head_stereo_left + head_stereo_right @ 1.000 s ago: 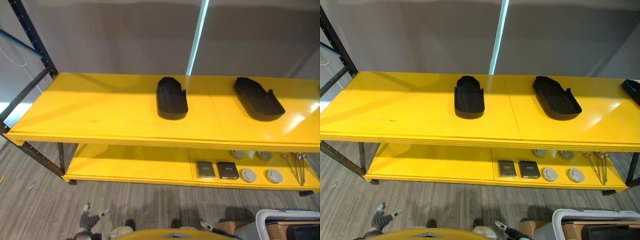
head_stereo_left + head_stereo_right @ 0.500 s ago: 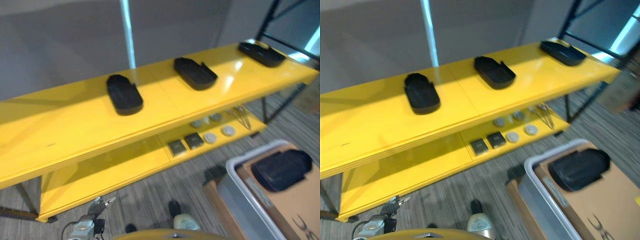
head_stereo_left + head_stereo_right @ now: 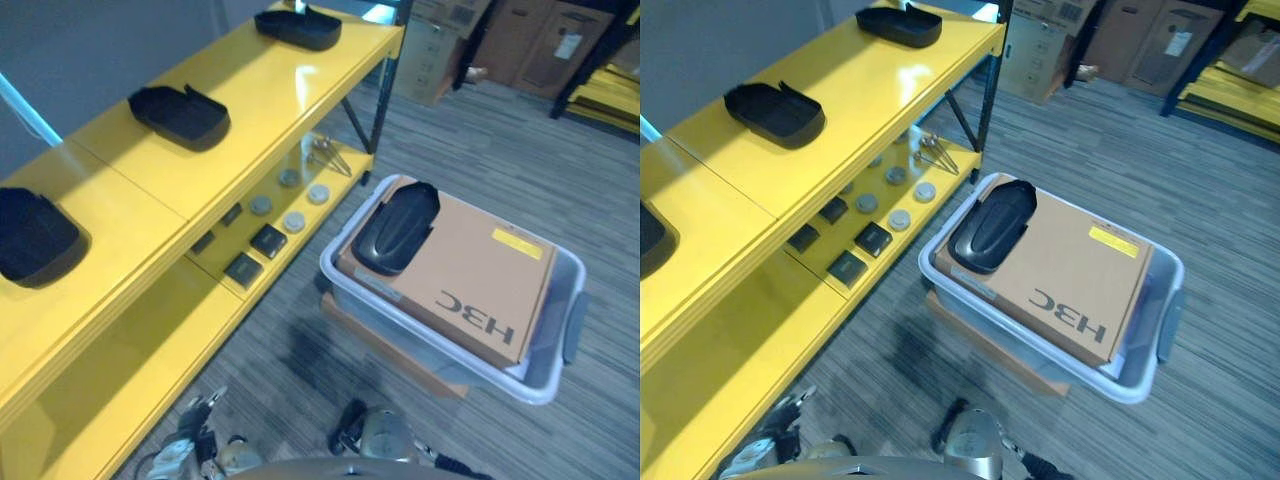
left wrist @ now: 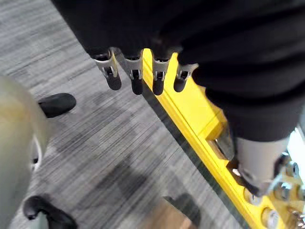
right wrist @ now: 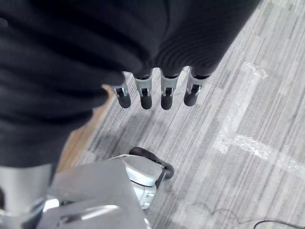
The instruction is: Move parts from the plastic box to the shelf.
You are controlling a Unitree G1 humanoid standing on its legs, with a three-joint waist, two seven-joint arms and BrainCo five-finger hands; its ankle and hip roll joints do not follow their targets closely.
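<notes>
A black part (image 3: 395, 228) lies on the cardboard box (image 3: 470, 275) inside the plastic box (image 3: 545, 375), well apart from the yellow shelf (image 3: 250, 90), bare floor between; left hand (image 4: 138, 71) and right hand (image 5: 157, 88) hang with fingers relaxed, empty

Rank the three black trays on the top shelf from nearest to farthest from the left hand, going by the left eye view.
1. Near tray: at the view's left edge, on the stretch of the top shelf above the left hand.
2. Middle tray: further along the shelf.
3. Far tray: at the shelf's far end.
</notes>
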